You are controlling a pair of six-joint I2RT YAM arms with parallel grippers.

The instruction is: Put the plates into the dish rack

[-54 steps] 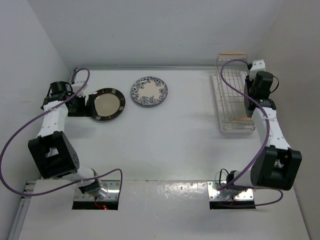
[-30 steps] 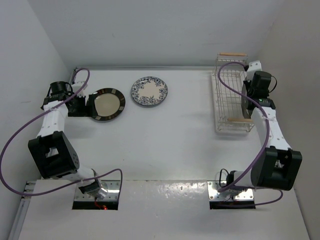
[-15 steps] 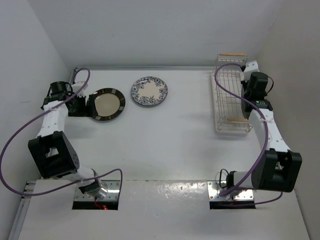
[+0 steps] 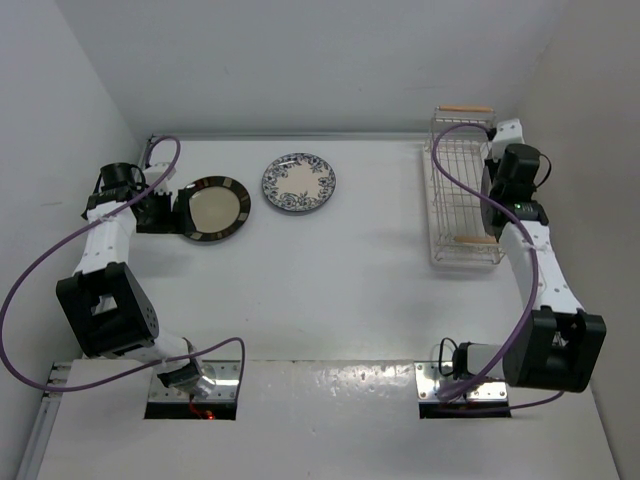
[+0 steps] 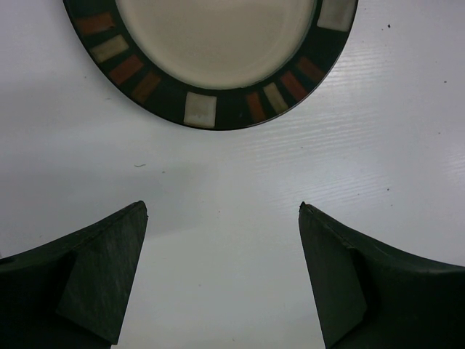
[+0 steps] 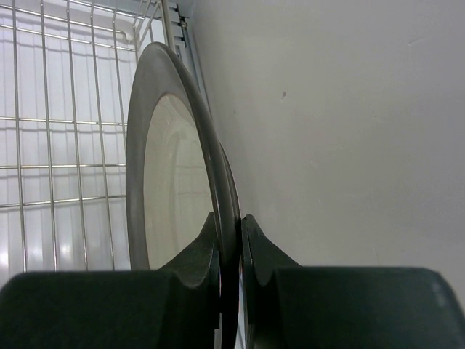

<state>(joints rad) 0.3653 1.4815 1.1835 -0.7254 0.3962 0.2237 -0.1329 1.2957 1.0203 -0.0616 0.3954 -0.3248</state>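
Presently, as I see the station from my desk:

1. Right gripper (image 6: pixel 230 216): fingers pressed together on the rim of the grey-rimmed plate (image 6: pixel 167 182), one finger on each face. I hold that plate on edge, upright, cream centre turned towards the rack's wires.
2. Grey-rimmed plate, location: along the right-hand side of the dish rack (image 4: pixel 455 170), with the pale wall (image 6: pixel 349 109) close behind it. In the overhead view it shows only as a thin dark arc (image 4: pixel 487 200). I cannot tell whether its lower edge rests on the wires.
3. Dish rack: white wire basket at the far right of the table (image 4: pixel 330 290), long axis running away from me, with a wooden handle (image 4: pixel 466 108) at the far end and another (image 4: pixel 472 239) at the near end.
4. Left gripper (image 5: pixel 221 207): jaws wide apart, gripping nothing, low over the table at the far left.
5. Dark-rimmed plate (image 5: pixel 218 58): flat on the table just ahead of the left fingertips, apart from them. The rim carries small rectangular patches in rust, tan and cream.
6. Blue-and-white floral plate (image 4: pixel 298 183): flat on the table, just to the right of the dark-rimmed one and a little farther back, well apart from the rack.
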